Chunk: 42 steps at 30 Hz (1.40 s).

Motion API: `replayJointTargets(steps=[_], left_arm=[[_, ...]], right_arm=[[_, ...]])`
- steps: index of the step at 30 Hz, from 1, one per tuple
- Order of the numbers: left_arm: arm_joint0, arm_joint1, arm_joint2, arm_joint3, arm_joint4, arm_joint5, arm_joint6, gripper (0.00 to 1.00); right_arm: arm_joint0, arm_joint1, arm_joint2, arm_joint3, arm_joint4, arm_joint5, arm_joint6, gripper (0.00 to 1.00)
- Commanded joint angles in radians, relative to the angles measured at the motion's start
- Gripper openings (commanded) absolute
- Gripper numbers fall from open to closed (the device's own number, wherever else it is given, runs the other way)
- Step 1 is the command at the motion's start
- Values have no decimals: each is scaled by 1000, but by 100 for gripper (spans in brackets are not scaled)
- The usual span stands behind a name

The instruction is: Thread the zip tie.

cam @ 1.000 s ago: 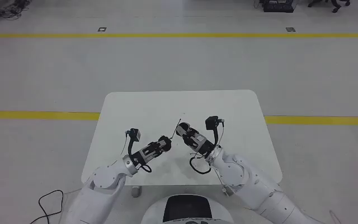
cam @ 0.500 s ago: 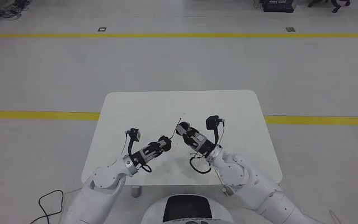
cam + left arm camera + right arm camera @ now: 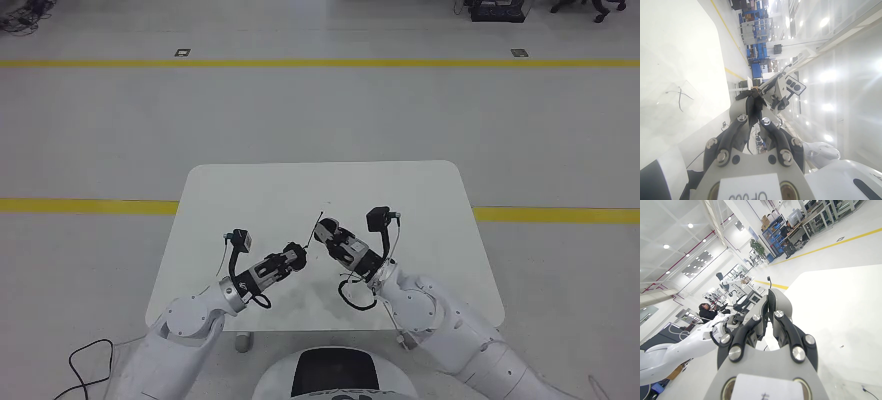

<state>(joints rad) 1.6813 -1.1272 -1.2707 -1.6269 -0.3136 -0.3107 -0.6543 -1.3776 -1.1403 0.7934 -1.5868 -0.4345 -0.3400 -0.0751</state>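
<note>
Pale workshop floor (image 3: 300, 110) crossed by yellow lines (image 3: 100, 63) lay all round, and the white bench (image 3: 400, 190) with its rounded corners sat in the middle. Both arms were over the bench's near half, angled inward like a V. The left arm (image 3: 205, 305) ran in from the near left corner and the right arm (image 3: 430, 305) from the near right, both with wrists raised off the surface.

The two hands were almost nose to nose above the middle of the bench, with just a sliver between them from above. On the left hand (image 3: 297, 253), the fingers were drawn in together at the tips and pointed toward its partner. Whether anything sat between them I could not tell, as the tips were dark and blurred.

On the right hand (image 3: 323, 232), the pads were pressed flat together, pinching the zip tie (image 3: 769, 281). Its thin black end, with a small knob at the tip, stuck straight out past the fingertips. From above, the tie was a fine dark line slanting away from the robot, held off the bench.

Off to the side on the bench, a few spare ties (image 3: 680, 98) lay crossed over each other in what looked like a clear tray (image 3: 696, 91).
</note>
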Motion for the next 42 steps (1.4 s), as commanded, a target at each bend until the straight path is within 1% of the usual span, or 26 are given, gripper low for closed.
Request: replayJointTargets(steps=[1, 12, 21, 42], left_arm=[[0, 1, 2, 0, -2, -1, 1, 0], [3, 8, 6, -8, -12, -2, 4, 0], [2, 14, 12, -5, -7, 0, 11, 0], [-3, 23, 26, -7, -24, -4, 17, 0]], right_arm=[[0, 0, 0, 1, 0, 0, 0, 0], [-1, -1, 1, -1, -1, 0, 4, 0], [-6, 1, 4, -13, -8, 0, -7, 0], [-2, 2, -1, -4, -4, 0, -1, 0]])
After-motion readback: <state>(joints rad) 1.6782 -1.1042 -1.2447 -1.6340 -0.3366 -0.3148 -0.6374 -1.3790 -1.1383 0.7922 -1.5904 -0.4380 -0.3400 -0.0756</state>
